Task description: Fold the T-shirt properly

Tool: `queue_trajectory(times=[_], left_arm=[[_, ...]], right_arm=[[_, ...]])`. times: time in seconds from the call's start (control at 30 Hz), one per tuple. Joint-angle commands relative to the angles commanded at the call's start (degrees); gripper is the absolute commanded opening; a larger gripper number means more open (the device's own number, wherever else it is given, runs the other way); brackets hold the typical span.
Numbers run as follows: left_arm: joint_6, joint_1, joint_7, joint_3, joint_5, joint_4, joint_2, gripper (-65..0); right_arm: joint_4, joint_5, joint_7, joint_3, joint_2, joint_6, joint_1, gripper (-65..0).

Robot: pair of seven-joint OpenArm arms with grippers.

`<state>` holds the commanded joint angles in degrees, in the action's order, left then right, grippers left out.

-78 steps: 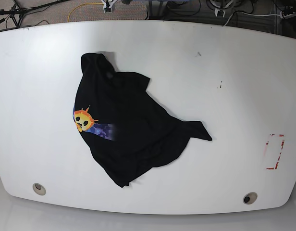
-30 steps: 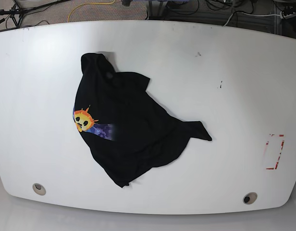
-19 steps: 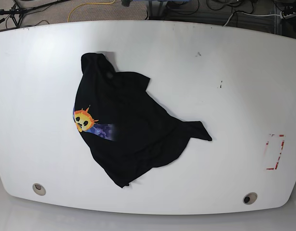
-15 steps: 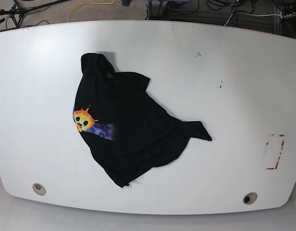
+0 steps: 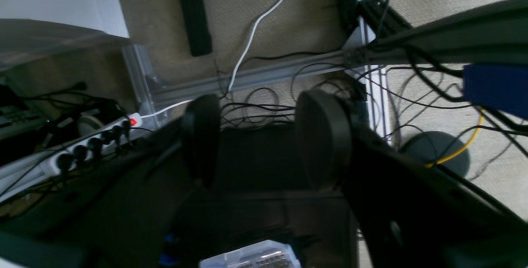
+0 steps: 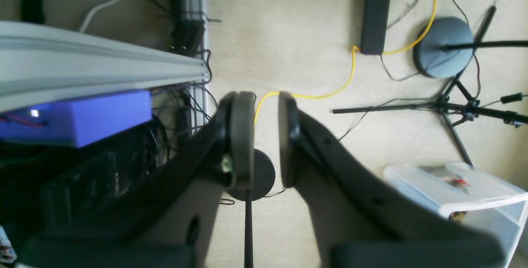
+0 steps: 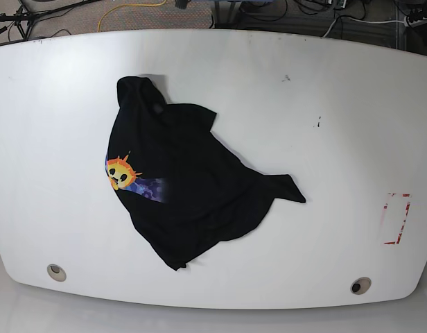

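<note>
The T-shirt lay crumpled and skewed on the white tabletop, well apart from both end effectors, neither of which appeared in the base view. Its sun-face print and blue-purple patch showed at one edge of the heap, and a pointed corner of cloth trailed out on the opposite side. The cloth was bunched with overlapping layers, which indicated that no fold had been made and that flattening was probably the first step required. The left end effector was released, its two rounded fingers standing well apart with nothing between them; beneath it were floor, cables and a power strip, so it was parked off the tabletop, presumably to keep the work area unobstructed. The right end effector held nothing; its fingers stood nearly together with a narrow gap through which the floor and a yellow cable were visible. Below it were carpet, a round stand base and a clear plastic bin. Both wrist views were slightly blurred. As a judgement, both arms occupied a standby pose away from the garment, and the task stood at its start; each end effector would need to travel onto the tabletop before any edge of the cloth could be grasped.
</note>
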<state>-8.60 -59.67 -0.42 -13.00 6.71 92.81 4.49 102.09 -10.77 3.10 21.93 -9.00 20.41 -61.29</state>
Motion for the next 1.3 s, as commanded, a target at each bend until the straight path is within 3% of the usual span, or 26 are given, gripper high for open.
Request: queue_trajectory(times=[0.03,0.1,0.37,0.7,1.1,1.3], left_arm=[[0.0,-0.3,-0.1,-0.3,-0.8,0.4,0.1,-35.2],[0.0,-5.0,-2.4,-3.4,-12.5,5.8,2.4,-35.3],[-0.1,-6.9,-3.7,-5.3,-19.1,8.1,5.4,-35.5],[-0.6,-5.8,-3.0,-10.3,-17.3,8.3,5.5,-35.5],[-0.6,-6.6,-3.1,-11.9,-17.4,9.7,6.0,-36.0],[-0.5,-8.2,-3.1,-13.9,-19.7,11.3,6.7,-36.3]], right_arm=[[0.5,0.1,0.1,-0.3,0.0,0.02,-0.2,-55.5],[5.5,0.8,1.2,-1.6,0.0,0.57,-3.0,-55.6],[6.6,1.0,1.2,-2.7,0.1,0.55,-3.5,-55.6],[9.8,0.1,2.2,-8.6,1.2,0.76,-6.2,-56.2],[13.2,0.7,2.7,-9.3,1.6,0.85,-7.4,-56.0],[16.7,3.0,3.0,-9.5,1.7,0.41,-8.4,-56.1]])
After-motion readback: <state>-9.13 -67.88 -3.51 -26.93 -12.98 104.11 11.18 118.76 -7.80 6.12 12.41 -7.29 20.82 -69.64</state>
